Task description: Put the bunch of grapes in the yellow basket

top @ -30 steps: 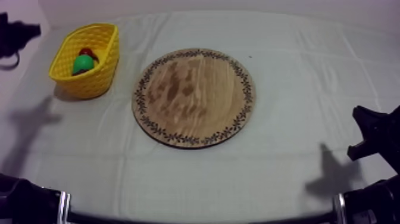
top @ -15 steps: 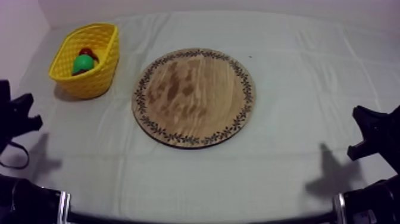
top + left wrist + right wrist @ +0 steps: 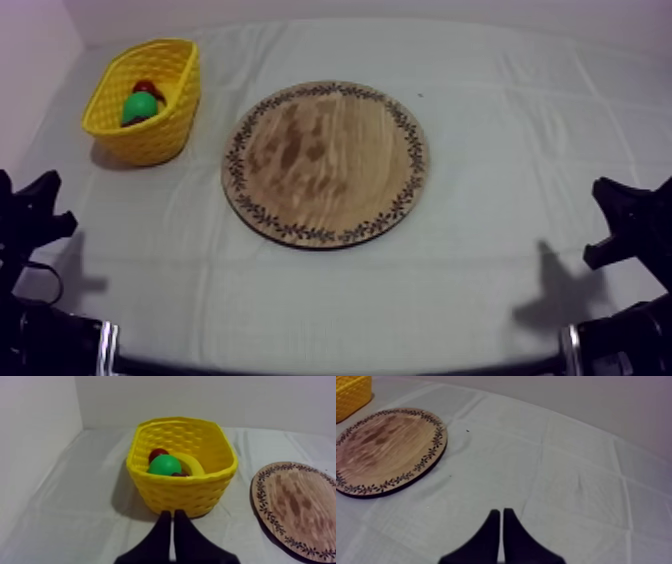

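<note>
Placement, top view: the wooden board [image 3: 326, 165] lies at the centre of the grey-white cloth [image 3: 500, 290]. The yellow basket [image 3: 150, 140] stands at 10 o'clock of the wooden board, apart from it. Inside it a green pear [image 3: 139, 107] touches a small red fruit [image 3: 146, 88] at its 12 o'clock. The left gripper [image 3: 40, 210] sits low at 8 o'clock of the wooden board. The right gripper [image 3: 620, 222] sits low at 4 o'clock. Both are well apart from it.

Left wrist view: the left gripper [image 3: 172, 513] has its fingers pressed together into a narrow wedge, gripping nothing. The tips point at the near wall of the yellow basket [image 3: 182, 493]. The bunch of grapes [image 3: 179, 474] shows as a dark sliver inside the yellow basket, at 5 o'clock of the pear, against the near wall. The banana [image 3: 192, 465] lies at 3 o'clock of the pear.

Right wrist view: the right gripper [image 3: 499, 511] has its fingers closed together, holding nothing, over the cloth. The wooden board lies at 10 o'clock of the fingertips, well apart.
</note>
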